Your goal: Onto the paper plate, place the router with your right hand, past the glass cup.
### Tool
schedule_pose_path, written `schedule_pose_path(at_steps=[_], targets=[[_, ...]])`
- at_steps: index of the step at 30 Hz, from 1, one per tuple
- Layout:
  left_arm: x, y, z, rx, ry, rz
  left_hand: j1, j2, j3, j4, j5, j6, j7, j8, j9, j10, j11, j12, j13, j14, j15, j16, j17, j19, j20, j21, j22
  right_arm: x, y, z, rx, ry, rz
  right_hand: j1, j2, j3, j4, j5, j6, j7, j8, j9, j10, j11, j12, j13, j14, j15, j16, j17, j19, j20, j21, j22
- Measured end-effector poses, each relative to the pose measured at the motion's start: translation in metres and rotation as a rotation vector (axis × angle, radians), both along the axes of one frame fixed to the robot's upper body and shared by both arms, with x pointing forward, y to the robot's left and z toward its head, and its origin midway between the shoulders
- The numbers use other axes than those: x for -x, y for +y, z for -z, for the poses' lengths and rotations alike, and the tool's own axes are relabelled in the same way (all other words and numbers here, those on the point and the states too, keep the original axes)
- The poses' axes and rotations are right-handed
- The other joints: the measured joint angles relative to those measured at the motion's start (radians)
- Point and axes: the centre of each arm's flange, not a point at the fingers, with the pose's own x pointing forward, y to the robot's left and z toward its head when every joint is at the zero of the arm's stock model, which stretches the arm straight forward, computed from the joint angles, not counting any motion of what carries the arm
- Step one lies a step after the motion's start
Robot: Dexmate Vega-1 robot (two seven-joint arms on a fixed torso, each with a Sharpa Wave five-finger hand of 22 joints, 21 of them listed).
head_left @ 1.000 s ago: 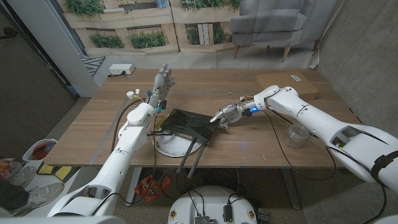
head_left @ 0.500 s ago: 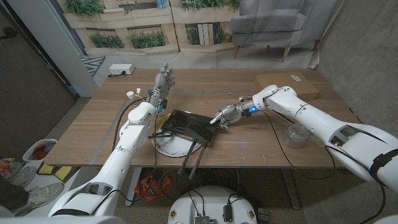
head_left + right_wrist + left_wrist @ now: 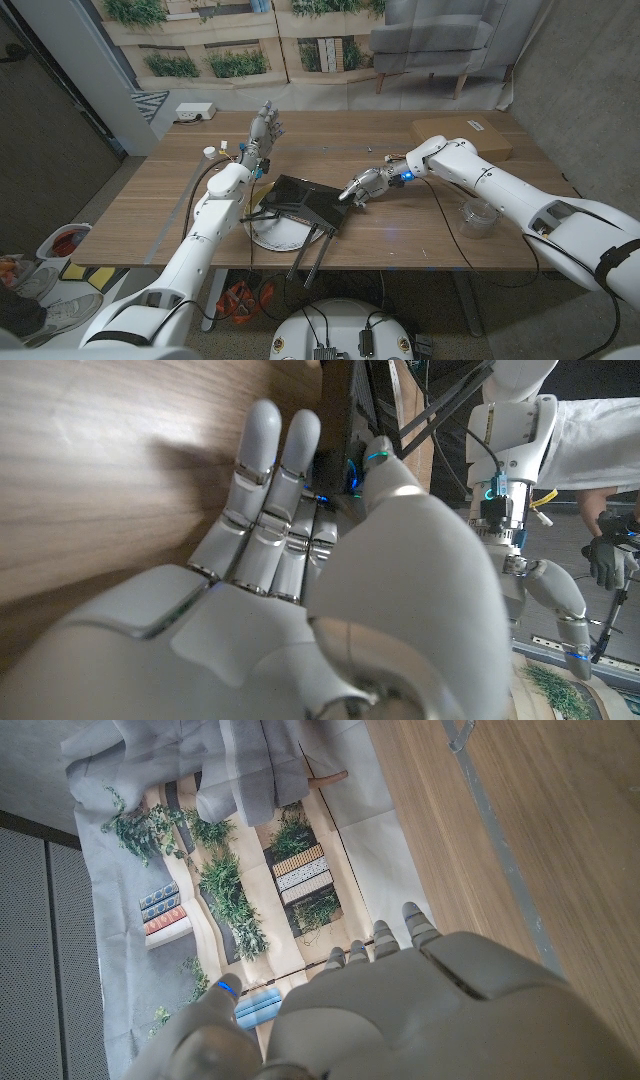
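Router: flat black box, lying tilted on the paper plate, near the table's front edge, left of centre. Its far-right part overhangs the plate onto the wood. Thin black antennas stick out from it, two reaching down past the table's front edge, another toward the left arm.

Right hand: at the router's far-right corner. In the right wrist view the fingers lie straight and close together along the tabletop, the thumb tip against the router's dark edge. Whether the corner is actually pinched between thumb and fingers, cannot tell (contact point is hidden behind the thumb).

Glass cup: clear, upright, on the table's right side, well apart from router and plate, just beside the right forearm.

Left hand: raised above the table's far-left part, palm upright, fingers pointing level toward the table's far side, slightly apart, holding nothing. Left wrist view shows the back of this hand against a printed backdrop of plants.

Wooden table: cardboard box at the far-right corner; small white round object near the left hand; black cable draped across the right side.

White power strip on the table, at its far-left corner; grey armchair behind.
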Motion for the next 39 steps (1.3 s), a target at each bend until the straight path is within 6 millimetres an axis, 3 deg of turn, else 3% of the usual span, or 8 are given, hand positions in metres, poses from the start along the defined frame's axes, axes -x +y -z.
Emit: schedule_pose_path(at_steps=[4, 8, 17, 21, 26, 36, 39], targets=[[-0.001, 0.0, 0.0, -0.001, 0.0, 0.0, 0.0, 0.0, 0.0, 0.0, 0.0, 0.0, 0.0, 0.0, 0.0, 0.0, 0.0, 0.0, 0.0, 0.0, 0.0, 0.0, 0.0, 0.0, 0.0, 0.0, 0.0, -0.001, -0.001, 0.0, 0.001, -0.003, 0.001, 0.002, 0.018, 0.0, 0.0, 0.0, -0.055, 0.002, 0.0, -0.026, -0.043, 0.034, -0.057, -0.04, 0.0, 0.0, -0.056, -0.075, -0.025, 0.004, -0.01, -0.013], [-0.002, 0.0, -0.001, -0.002, 0.0, 0.001, 0.0, 0.0, 0.0, 0.0, 0.0, 0.0, 0.0, 0.0, 0.0, 0.0, 0.0, 0.0, 0.0, 0.0, 0.0, 0.0, 0.0, 0.0, 0.0, 0.0, 0.0, -0.003, 0.0, 0.0, 0.001, -0.007, -0.006, 0.027, 0.058, -0.001, 0.002, -0.001, -0.098, 0.002, 0.0, -0.051, -0.091, 0.035, -0.104, -0.071, 0.0, 0.0, -0.113, -0.145, -0.046, 0.004, -0.025, -0.021], [-0.005, -0.001, -0.002, -0.003, 0.002, 0.004, 0.0, 0.0, 0.0, 0.0, 0.0, 0.0, 0.0, 0.0, 0.0, 0.0, 0.0, 0.0, 0.0, 0.0, 0.0, 0.0, 0.0, 0.0, 0.0, 0.0, 0.0, -0.006, 0.002, -0.001, 0.009, -0.016, -0.026, 0.017, 0.072, 0.002, 0.014, -0.002, -0.159, -0.021, 0.0, -0.086, -0.133, 0.028, -0.154, -0.105, -0.004, -0.004, -0.16, -0.203, -0.057, 0.007, -0.053, -0.023], [-0.006, -0.001, -0.003, -0.003, 0.002, 0.005, 0.0, 0.0, 0.0, 0.0, 0.0, 0.0, 0.0, 0.0, 0.0, 0.0, 0.0, 0.0, 0.0, 0.0, 0.0, 0.0, 0.0, 0.0, 0.0, 0.0, 0.0, -0.007, 0.003, -0.002, 0.019, -0.019, -0.035, 0.019, 0.09, -0.015, 0.029, -0.003, -0.196, -0.02, -0.004, -0.095, -0.135, 0.022, -0.154, -0.097, -0.005, -0.005, -0.156, -0.201, -0.057, 0.007, -0.056, -0.021], [-0.008, -0.002, -0.004, -0.003, 0.002, 0.008, 0.0, 0.0, 0.0, 0.0, 0.0, 0.0, 0.0, 0.0, 0.0, 0.0, 0.0, 0.0, 0.0, 0.0, 0.0, 0.0, 0.0, 0.0, 0.0, 0.0, 0.0, -0.008, 0.002, -0.002, 0.035, -0.014, -0.046, 0.007, 0.113, -0.051, 0.034, -0.004, -0.295, -0.019, -0.006, -0.109, -0.215, 0.038, -0.154, -0.072, -0.023, -0.018, -0.172, -0.206, -0.05, 0.006, -0.076, -0.023], [-0.009, -0.003, -0.004, -0.005, 0.003, 0.009, 0.0, 0.0, 0.0, 0.0, 0.0, 0.0, 0.0, 0.0, 0.0, 0.0, 0.0, 0.0, 0.0, 0.0, 0.0, 0.0, 0.0, 0.0, 0.0, 0.0, 0.0, -0.011, -0.006, -0.009, 0.045, -0.01, -0.045, -0.026, 0.092, -0.073, 0.034, 0.008, -0.322, -0.019, 0.002, -0.109, -0.246, 0.038, -0.138, -0.046, -0.054, -0.022, -0.162, -0.192, -0.037, 0.003, -0.088, -0.02], [-0.009, -0.004, -0.004, -0.005, 0.003, 0.01, 0.0, 0.0, 0.0, 0.0, 0.0, 0.0, 0.0, 0.0, 0.0, 0.0, 0.0, 0.0, 0.0, 0.0, 0.0, 0.0, 0.0, 0.0, 0.0, 0.0, 0.0, -0.011, -0.009, -0.011, 0.044, -0.013, -0.04, -0.038, 0.08, -0.097, 0.03, 0.012, -0.35, -0.023, 0.002, -0.098, -0.303, 0.043, -0.124, -0.017, -0.074, -0.044, -0.16, -0.181, -0.028, -0.002, -0.1, -0.02]])
